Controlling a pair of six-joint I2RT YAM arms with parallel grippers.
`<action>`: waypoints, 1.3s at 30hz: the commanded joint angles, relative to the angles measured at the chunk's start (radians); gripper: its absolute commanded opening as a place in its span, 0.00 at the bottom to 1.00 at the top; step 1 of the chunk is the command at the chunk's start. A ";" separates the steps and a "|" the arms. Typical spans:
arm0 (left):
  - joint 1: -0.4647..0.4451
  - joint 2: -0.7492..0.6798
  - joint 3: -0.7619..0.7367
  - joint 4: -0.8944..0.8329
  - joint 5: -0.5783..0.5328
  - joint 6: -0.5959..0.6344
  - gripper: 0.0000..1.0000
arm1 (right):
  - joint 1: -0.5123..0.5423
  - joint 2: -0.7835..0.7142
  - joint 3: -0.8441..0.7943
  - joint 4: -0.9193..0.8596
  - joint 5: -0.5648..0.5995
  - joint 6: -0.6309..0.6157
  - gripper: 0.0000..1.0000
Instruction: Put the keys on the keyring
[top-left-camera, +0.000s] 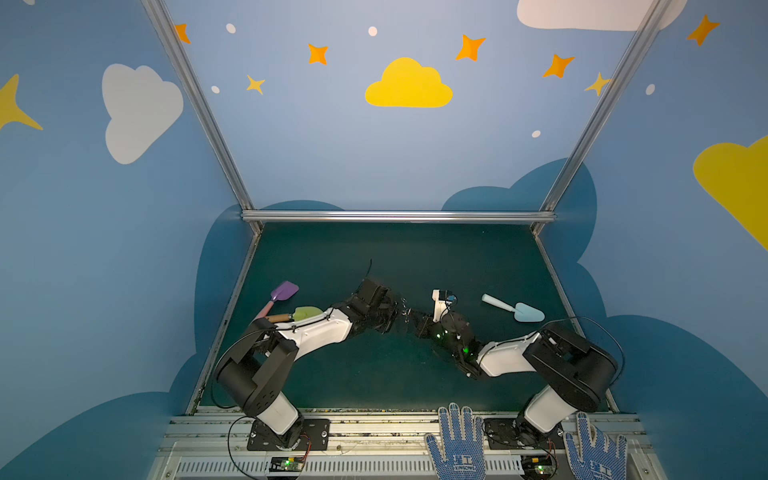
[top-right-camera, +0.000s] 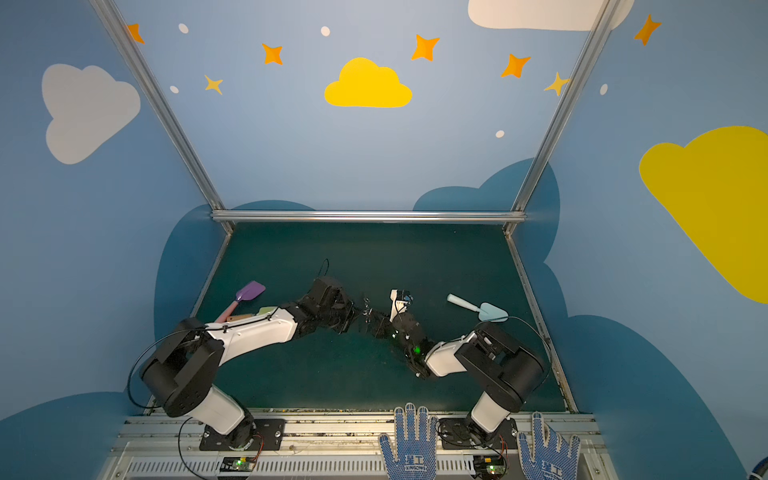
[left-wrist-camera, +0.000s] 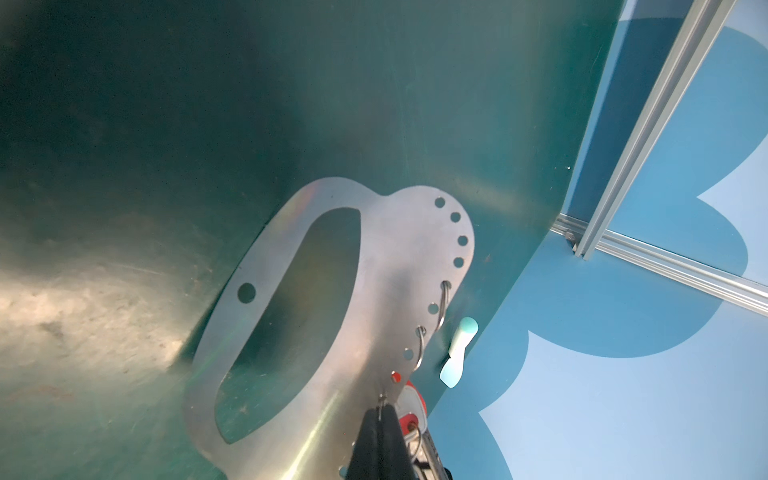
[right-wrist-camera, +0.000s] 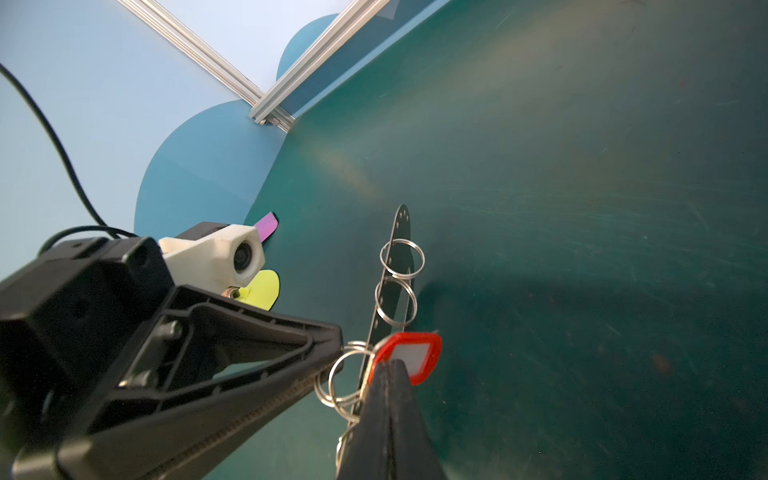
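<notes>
At mid-table the light, slippery keys (right-wrist-camera: 415, 355) are clamped beside the stiff keyring (left-wrist-camera: 374, 257): ring (right-wrist-camera: 330, 379) by the left gripper (left-wrist-camera: 381, 411), flat tag (left-wrist-camera: 410, 394), judged surest, by the right gripper (right-wrist-camera: 390, 368).

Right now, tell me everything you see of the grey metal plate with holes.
The keyring is a flat, silvery metal plate with a long oval slot, one larger hole and a row of small holes along its curved edge. It stands upright over the table. Several split rings hang through its holes; the shut left gripper and right gripper meet there.
</notes>
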 joint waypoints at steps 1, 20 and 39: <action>-0.010 0.006 0.022 0.005 0.010 0.014 0.04 | -0.007 -0.030 0.030 -0.024 0.033 0.006 0.00; -0.025 0.000 0.039 -0.032 -0.015 0.043 0.04 | -0.011 -0.055 0.018 0.007 0.018 0.064 0.00; -0.025 -0.006 0.041 -0.015 -0.009 0.058 0.04 | -0.015 0.015 0.004 0.127 -0.056 0.126 0.00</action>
